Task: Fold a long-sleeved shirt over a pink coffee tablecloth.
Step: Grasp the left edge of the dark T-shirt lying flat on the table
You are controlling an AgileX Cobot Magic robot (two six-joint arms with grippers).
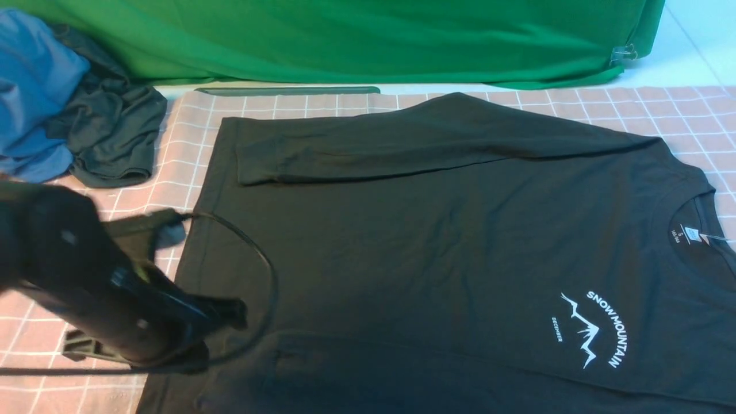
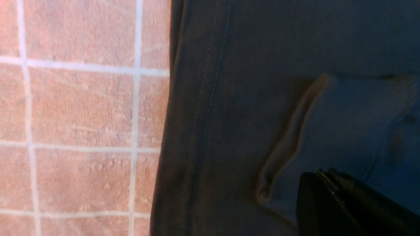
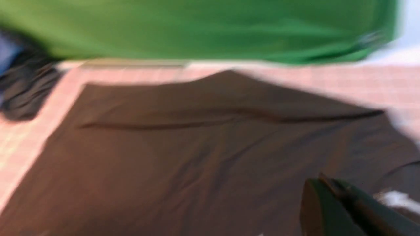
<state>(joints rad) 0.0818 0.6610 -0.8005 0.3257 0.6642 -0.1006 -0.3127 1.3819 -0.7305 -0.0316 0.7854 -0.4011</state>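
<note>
Shirt (image 1: pixel 437 247) lies flat on tablecloth (image 1: pixel 661 109), one sleeve folded across its body, hem beneath left gripper (image 1: pixel 229 315). Left gripper closed; cloth puckers beside it, grip empty. Right gripper (image 3: pixel 328 196) closed, shirt ahead of it; view blurred, hold indeterminable. Shirt's near edge cut off.

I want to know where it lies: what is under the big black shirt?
The pink tablecloth with white squares peeks out beside the black shirt, at its far and left edges. Beneath its middle, everything is covered.
</note>
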